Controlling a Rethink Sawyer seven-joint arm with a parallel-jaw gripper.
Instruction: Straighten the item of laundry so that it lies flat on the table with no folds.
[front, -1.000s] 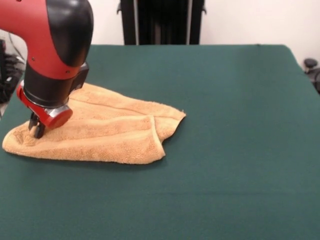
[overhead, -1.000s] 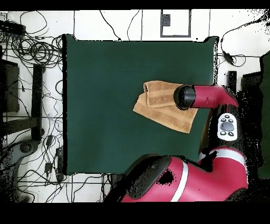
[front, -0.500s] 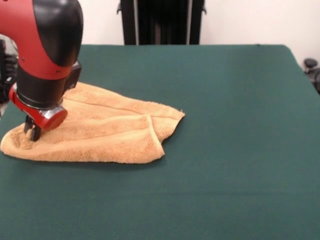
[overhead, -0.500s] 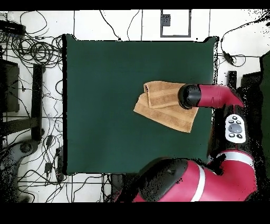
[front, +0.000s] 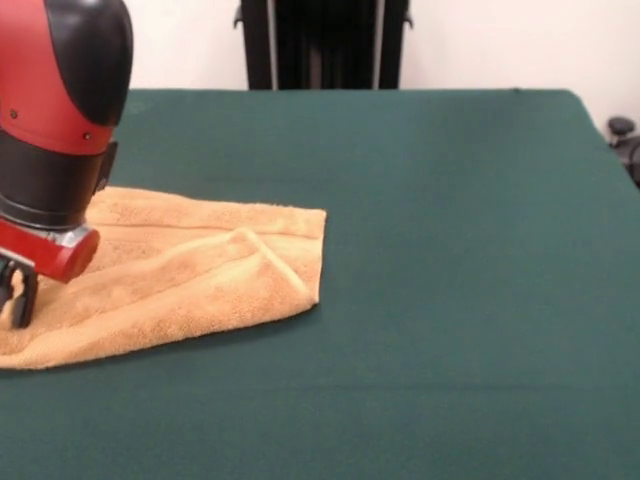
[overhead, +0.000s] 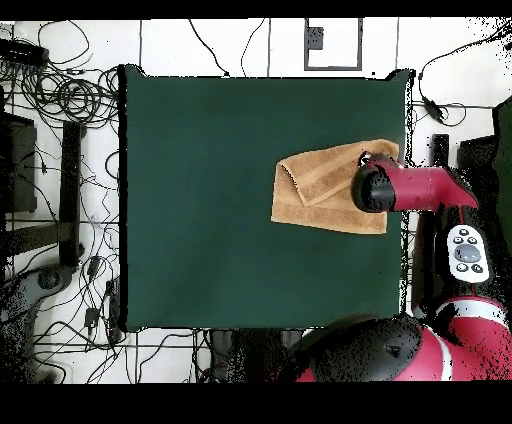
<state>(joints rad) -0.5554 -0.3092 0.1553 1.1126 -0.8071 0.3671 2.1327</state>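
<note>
The golden-tan towel (front: 190, 270) lies on the dark green table (front: 450, 250) at the left of the front view. It is spread wider, with one folded flap (front: 275, 262) at its right corner. My gripper (front: 18, 298) is at the towel's left end, down at table height and shut on the towel's edge. In the overhead view the towel (overhead: 320, 192) lies by the table's right edge. There the arm's wrist (overhead: 372, 188) covers the gripper.
The towel's gripped end reaches the table's edge (overhead: 404, 190). The arm's grey button panel is just off that side. The robot's red arm (overhead: 420, 350) fills the lower right. Cables (overhead: 60, 90) lie on the floor to the left.
The gripper has dragged the towel's end toward the table's edge, left in the front view. The towel followed and opened out; the doubled layers at its far end have shrunk to one flap.
</note>
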